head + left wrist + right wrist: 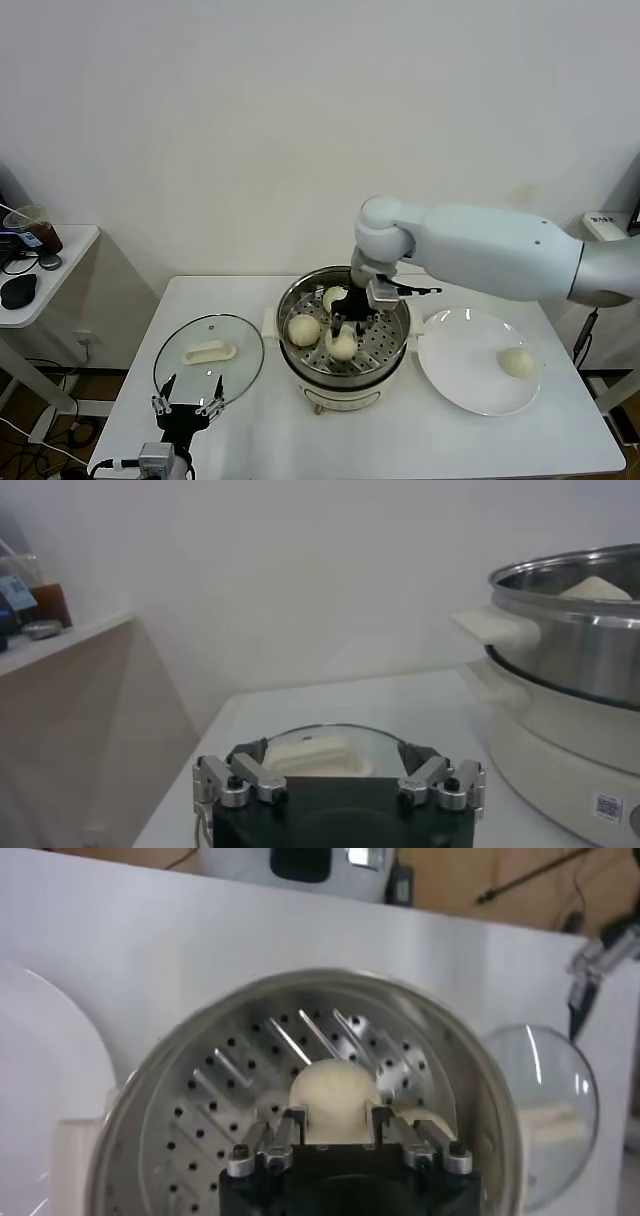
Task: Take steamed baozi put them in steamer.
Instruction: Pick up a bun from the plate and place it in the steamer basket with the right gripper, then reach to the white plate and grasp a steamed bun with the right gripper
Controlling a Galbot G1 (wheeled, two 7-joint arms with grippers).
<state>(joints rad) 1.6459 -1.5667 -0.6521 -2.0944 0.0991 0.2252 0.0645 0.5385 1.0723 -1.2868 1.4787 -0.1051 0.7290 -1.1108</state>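
Three steamed baozi [303, 329] sit in the steamer [386, 340] at mid-bench, the near one gripped by the right hand [345, 328]; a fourth lies on the plate [462, 384] to the right. The left hand [187, 408] hangs open over the glass lid [240, 342].

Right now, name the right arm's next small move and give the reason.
Probably open the right pincer and lift clear: it is shut on a baozi that appears to rest on the steamer tray beside two others. One bun remains on the plate.
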